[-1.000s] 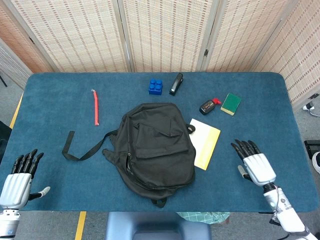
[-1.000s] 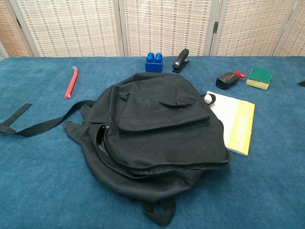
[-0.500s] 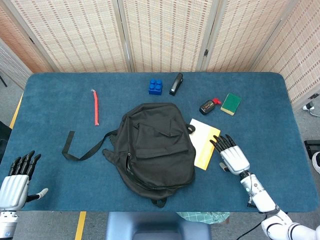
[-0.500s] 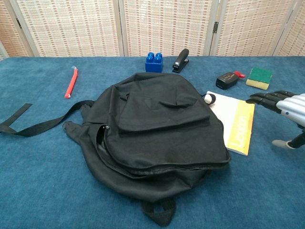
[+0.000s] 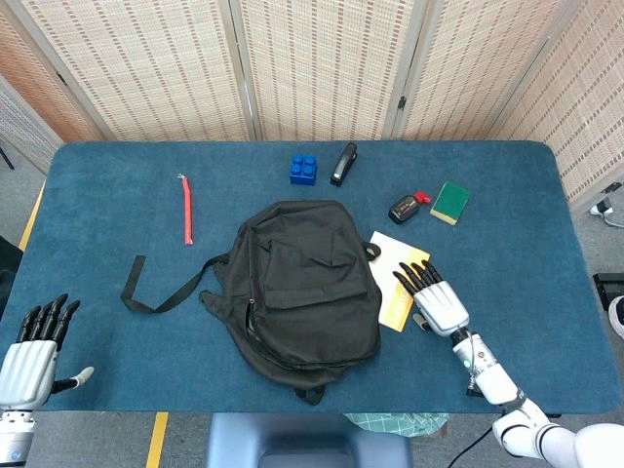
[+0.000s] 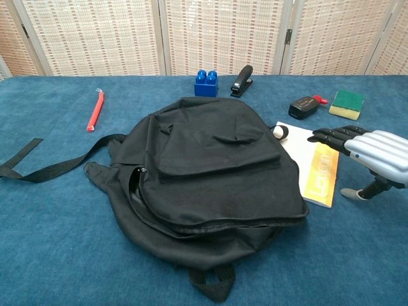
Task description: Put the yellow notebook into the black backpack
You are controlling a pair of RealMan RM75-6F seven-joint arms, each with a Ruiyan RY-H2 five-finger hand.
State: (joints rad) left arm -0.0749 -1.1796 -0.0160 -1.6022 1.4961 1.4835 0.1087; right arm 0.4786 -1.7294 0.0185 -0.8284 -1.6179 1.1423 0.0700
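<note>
Right hand point(image 5: 433, 297) spread flat, holding nothing, above thin yellow paper notebook point(image 6: 317, 167) lying flat beside black fabric backpack point(image 5: 302, 288), partly tucked under. Left hand point(image 5: 32, 350) spread, idle. Risk: fingers slide notebook rather than lift it.

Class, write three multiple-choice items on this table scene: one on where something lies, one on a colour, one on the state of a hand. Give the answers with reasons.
1. The yellow notebook lies where, seen from the head view?
A. right of the black backpack
B. on top of it
C. beside the red stick

2. The building block is:
A. green
B. blue
C. red

3. The right hand is:
A. gripping the notebook
B. open, fingers over the notebook's edge
C. inside the backpack

Answers:
1 A, the notebook lies against the backpack's right side.
2 B, its studs and body are blue.
3 B, its fingers are extended and hold nothing.
</note>
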